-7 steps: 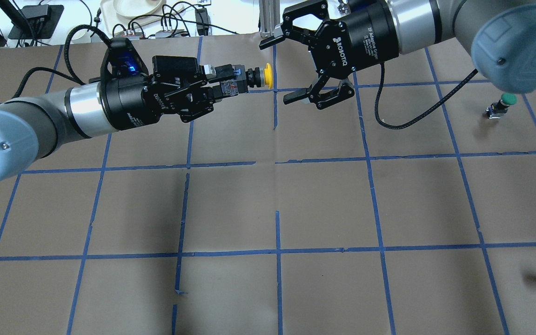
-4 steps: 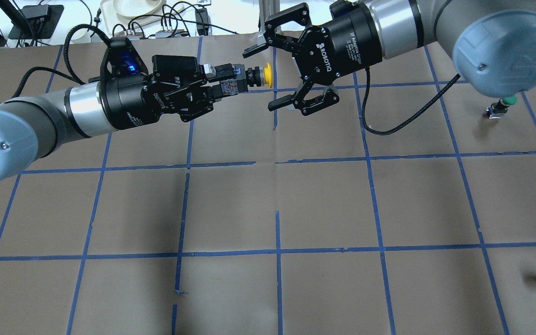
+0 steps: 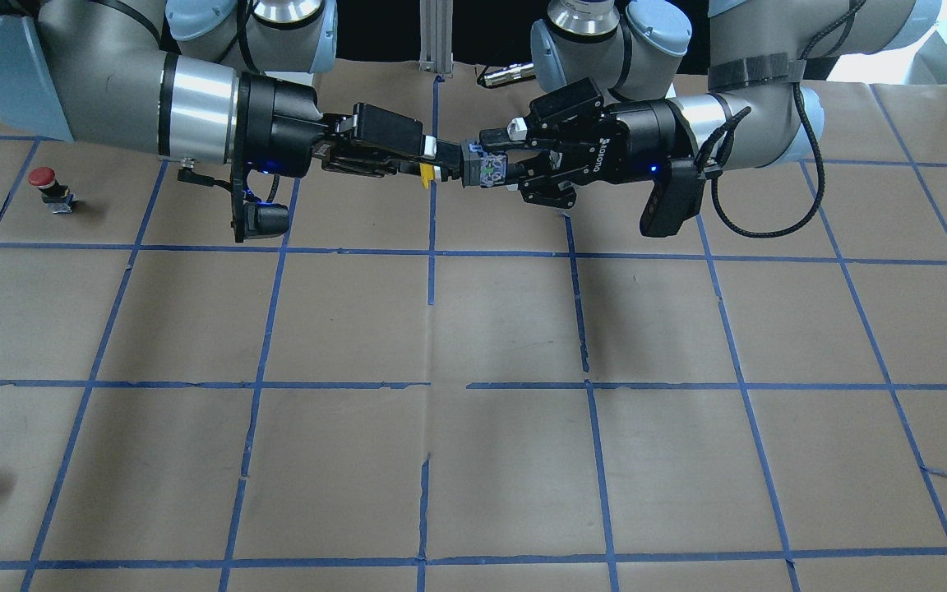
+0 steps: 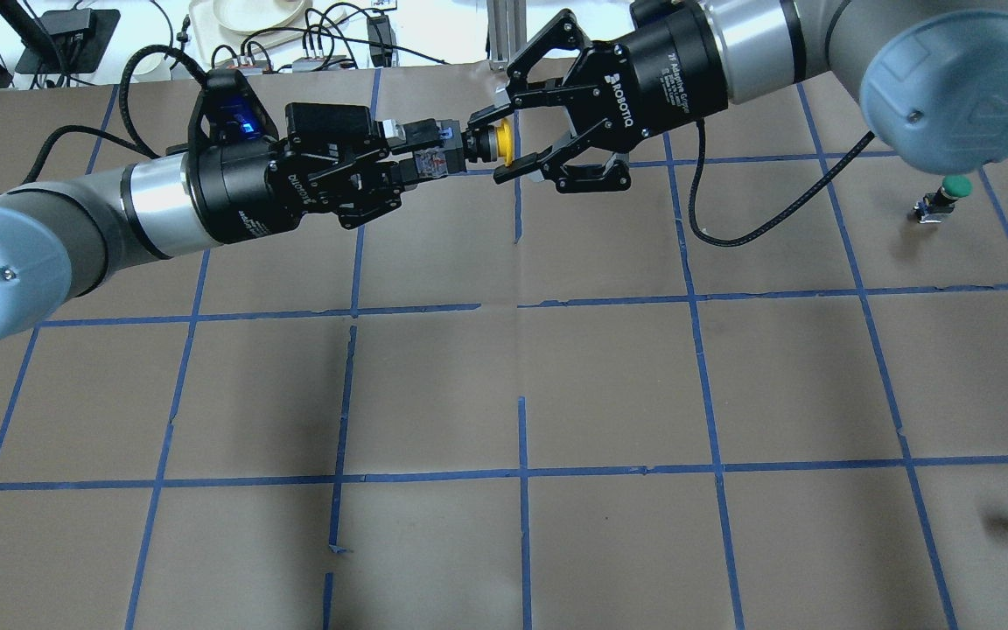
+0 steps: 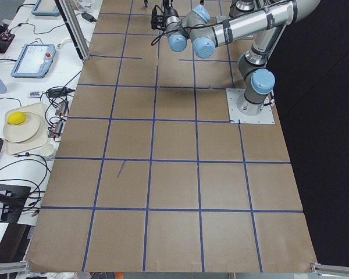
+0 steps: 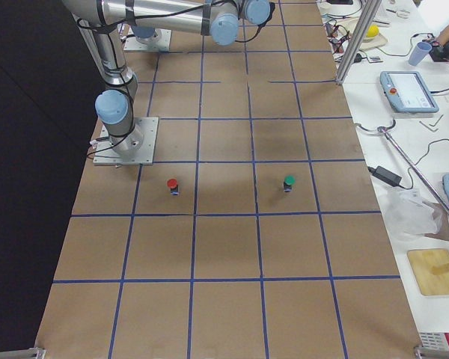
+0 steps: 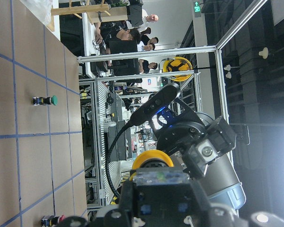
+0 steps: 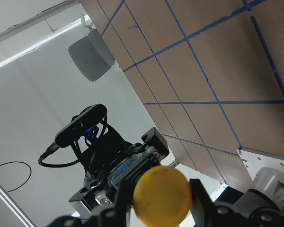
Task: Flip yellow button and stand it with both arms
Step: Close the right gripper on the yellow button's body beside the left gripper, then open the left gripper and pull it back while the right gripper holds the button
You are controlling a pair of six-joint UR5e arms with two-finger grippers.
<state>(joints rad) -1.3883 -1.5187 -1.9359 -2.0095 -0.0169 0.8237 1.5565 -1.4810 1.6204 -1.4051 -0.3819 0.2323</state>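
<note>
Half of the yellow button (image 4: 473, 145), its blocky black and grey body, sits clenched in the left gripper (image 4: 421, 157), level in the air above the brown paper table (image 4: 609, 385), while the right gripper (image 4: 491, 144) stands spread, one black finger on each side of the round smooth yellow cap, small gaps showing.

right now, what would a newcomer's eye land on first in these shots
The two grippers meet in mid-air over the table: the left gripper holds the yellow button sideways by its body, and the right gripper brackets its yellow cap, contact unclear. Off to the robot's right, a green-capped button and a red-capped button sit apart on it.
</note>
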